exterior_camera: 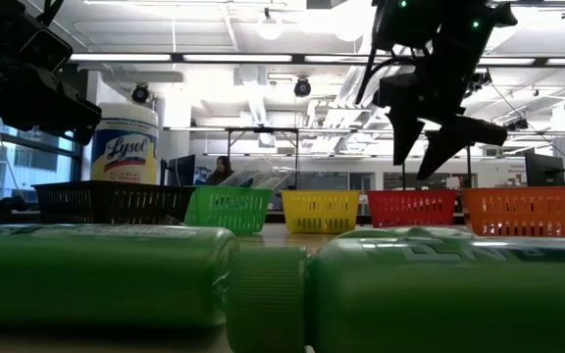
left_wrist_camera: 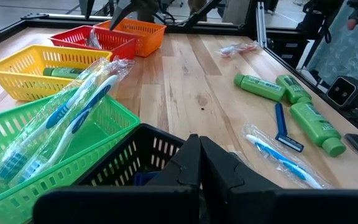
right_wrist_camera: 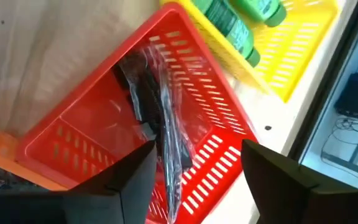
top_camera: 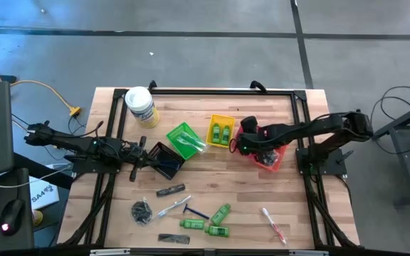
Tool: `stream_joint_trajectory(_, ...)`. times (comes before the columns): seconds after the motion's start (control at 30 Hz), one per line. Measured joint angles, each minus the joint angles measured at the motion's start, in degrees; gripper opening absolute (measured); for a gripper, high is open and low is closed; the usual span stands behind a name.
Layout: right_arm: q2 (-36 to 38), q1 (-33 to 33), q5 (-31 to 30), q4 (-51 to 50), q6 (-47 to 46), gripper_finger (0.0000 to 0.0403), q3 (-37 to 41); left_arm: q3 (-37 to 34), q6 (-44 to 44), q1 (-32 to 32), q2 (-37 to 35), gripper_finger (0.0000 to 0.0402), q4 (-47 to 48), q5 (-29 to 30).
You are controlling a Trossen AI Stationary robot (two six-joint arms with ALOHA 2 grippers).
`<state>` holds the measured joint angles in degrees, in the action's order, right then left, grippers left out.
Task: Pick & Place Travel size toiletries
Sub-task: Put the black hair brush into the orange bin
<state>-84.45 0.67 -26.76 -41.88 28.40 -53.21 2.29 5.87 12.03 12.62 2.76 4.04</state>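
Right gripper (right_wrist_camera: 197, 171) jaws spread, hovering above the wrapped black comb (right_wrist_camera: 157, 118) lying loose in the red basket (right_wrist_camera: 79, 124).

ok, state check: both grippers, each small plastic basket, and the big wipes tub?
Right gripper: open, above red basket.
Left gripper: shut, by black basket.
Red plastic basket: holds a clear-wrapped dark item.
Yellow basket: two green bottles inside.
Green basket: wrapped toothbrushes poke out.
Black basket: contents unclear.
White-lidded tub: upright, lid on.

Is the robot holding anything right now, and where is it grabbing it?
Nothing. The right hand is open over the red basket; the left hand is shut, empty.
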Motion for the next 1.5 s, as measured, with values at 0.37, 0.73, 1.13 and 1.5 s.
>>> stream_joint_trajectory(0.37,7.1,-1.3,-1.9,3.0,-14.5,0.0155,0.0,0.0,0.0,0.0,0.0,0.0000,0.0,-0.1)
stream_joint_trajectory(0.73,40.9,-3.7,17.8,34.3,-18.2,0.0004,12.4,0.0,0.0,0.0,0.0,0.0000,0.0,-0.3)
stream_joint_trajectory(1.13,66.5,-3.7,24.0,51.7,-38.2,0.0003,38.6,0.0,0.1,0.0,0.0,0.0000,0.0,-0.3)
stream_joint_trajectory(1.5,68.9,-3.7,25.5,54.8,-39.5,0.0003,46.3,0.0,0.9,0.0,0.0,0.0000,0.0,-0.2)
